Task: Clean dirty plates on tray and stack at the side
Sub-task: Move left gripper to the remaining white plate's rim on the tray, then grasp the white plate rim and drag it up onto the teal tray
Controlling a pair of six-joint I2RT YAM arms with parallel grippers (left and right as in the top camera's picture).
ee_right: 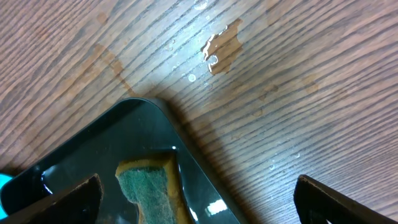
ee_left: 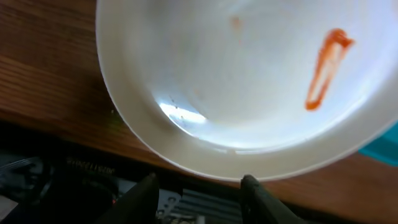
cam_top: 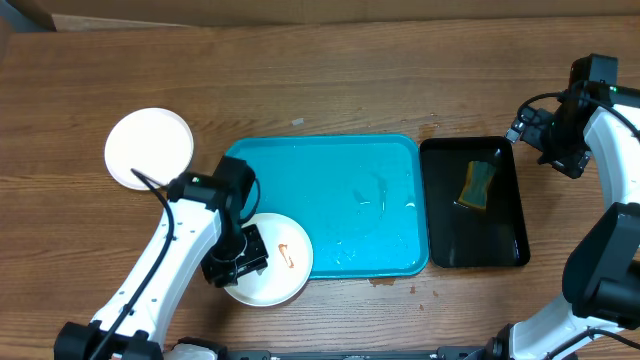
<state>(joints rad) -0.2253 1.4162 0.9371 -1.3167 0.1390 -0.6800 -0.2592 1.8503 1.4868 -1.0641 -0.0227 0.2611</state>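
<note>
— How is the left hand [cam_top: 238, 262] posed?
— Lowered at 7 o'clock, fingers [ee_left: 146, 196] parted, nothing clamped, at the smeared plate [cam_top: 278, 262] lapped over the tray [cam_top: 330, 170].
— And the right hand [cam_top: 517, 130]?
— Held wide open at 2 o'clock, over the worktop [cam_top: 330, 80] by the black tray [cam_top: 500, 245].

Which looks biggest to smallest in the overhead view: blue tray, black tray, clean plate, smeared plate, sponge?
1. blue tray
2. black tray
3. clean plate and smeared plate: they look about alike, and the smeared one is partly covered, so I won't rank them
4. sponge
</note>
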